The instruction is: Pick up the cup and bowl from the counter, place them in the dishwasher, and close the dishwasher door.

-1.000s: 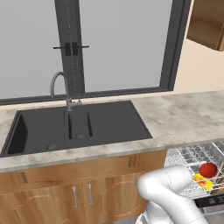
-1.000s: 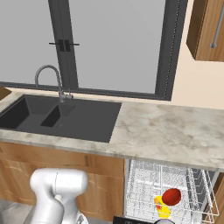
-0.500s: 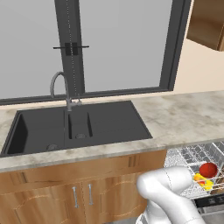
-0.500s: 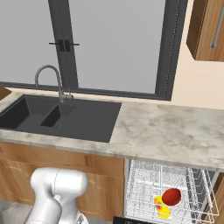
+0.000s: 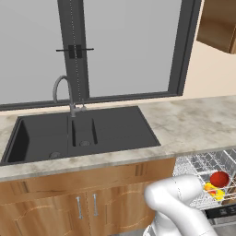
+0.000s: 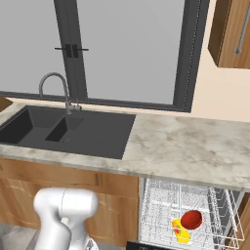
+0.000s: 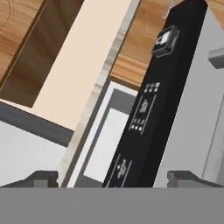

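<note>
- Left base view: the counter [image 5: 193, 122] runs across the middle of the frame with the black sink [image 5: 83, 133] set in it at centre left. At the lower right, the dishwasher [image 5: 203, 170] stands open with its white wire rack pulled out — the bowl [image 5: 219, 179] lies in the rack and the cup [image 5: 213, 191] lies just below it, touching it.
- Right base view: the counter [image 6: 195, 146] crosses the middle and the sink [image 6: 68, 129] sits at the left. In the lower right, the rack of the dishwasher [image 6: 166, 210] holds the bowl [image 6: 191, 219] with the cup [image 6: 181, 233] against its lower left side.
- Hand view: the gripper [image 7: 113, 178] has its two dark fingertips [image 7: 43, 178] standing wide apart at the bottom edge, nothing between them. The dishwasher door [image 7: 192, 131] — a black control strip beside a grey panel — runs diagonally from upper right to bottom centre.
</note>
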Robot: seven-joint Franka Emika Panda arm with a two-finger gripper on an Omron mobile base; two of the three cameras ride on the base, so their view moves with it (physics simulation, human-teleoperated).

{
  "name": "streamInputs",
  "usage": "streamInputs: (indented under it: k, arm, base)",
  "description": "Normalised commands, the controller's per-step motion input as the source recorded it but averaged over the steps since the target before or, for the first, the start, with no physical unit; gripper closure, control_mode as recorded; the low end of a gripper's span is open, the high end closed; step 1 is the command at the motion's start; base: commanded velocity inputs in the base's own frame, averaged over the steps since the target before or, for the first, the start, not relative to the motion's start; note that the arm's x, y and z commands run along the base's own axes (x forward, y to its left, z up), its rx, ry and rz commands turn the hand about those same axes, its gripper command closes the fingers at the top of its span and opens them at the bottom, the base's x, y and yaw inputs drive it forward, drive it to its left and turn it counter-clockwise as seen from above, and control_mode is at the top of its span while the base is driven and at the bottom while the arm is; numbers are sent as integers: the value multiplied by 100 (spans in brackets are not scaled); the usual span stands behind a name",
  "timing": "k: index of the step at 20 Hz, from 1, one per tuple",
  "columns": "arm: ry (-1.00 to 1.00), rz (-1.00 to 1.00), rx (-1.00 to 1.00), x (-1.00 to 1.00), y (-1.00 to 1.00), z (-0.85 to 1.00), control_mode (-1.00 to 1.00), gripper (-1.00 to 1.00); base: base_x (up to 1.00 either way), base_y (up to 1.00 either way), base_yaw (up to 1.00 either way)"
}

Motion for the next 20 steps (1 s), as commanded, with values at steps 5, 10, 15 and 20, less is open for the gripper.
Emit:
streamInputs:
  k: [5,10,15,20]
  arm:
    - [-4,9,-5,-1,0,-53,-100,-100]
    - [-2,7,-4,0,-2,-47,-100,-100]
    - [-1,6,-2,1,-3,-49,-100,-100]
    - [0,3,-3,10,-5,-64,-100,-100]
  base:
    - [0,0,0]
    - [0,0,0]
    - [0,0,0]
    - [0,0,0]
